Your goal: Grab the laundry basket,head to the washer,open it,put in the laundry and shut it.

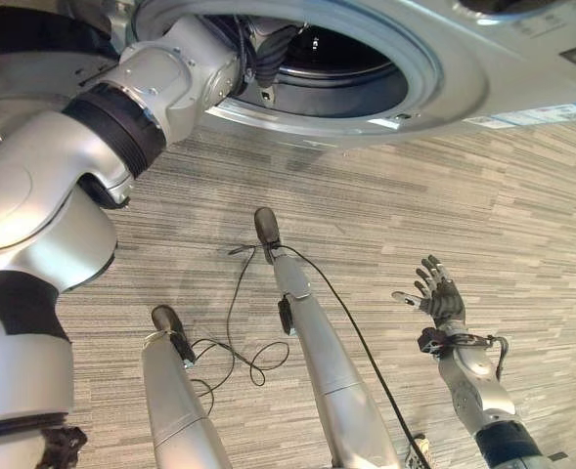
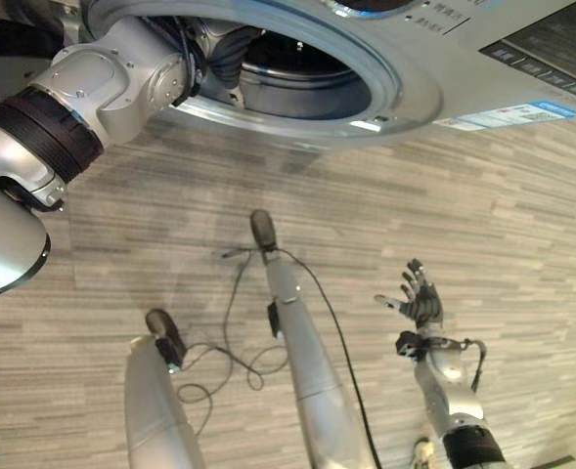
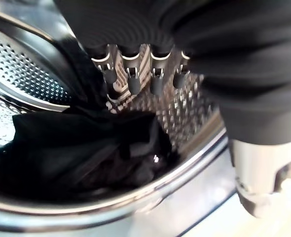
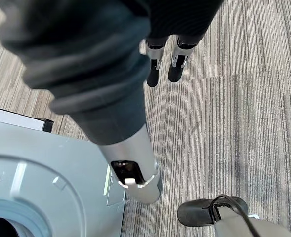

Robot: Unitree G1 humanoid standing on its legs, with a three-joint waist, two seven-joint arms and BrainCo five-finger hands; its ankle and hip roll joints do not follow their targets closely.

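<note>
Left hand [image 3: 135,74] reached inside washer [image 1: 444,68] drum, fingers straight and spread, nothing pinched; dark laundry [image 3: 86,148] heaped just beyond fingertips. Right hand [image 1: 436,293] held spread over floor [image 1: 522,225].

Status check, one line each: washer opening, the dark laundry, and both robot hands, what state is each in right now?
Washer: open, left arm reaching through the opening.
Dark laundry: lying in the perforated drum.
Left robot hand: inside the drum, fingers straight, holding nothing.
Right robot hand: open, fingers spread, over the floor.

Glossy perforated metal drum [image 3: 31,74] (dark matt cloth [image 3: 81,148] inside)
</note>
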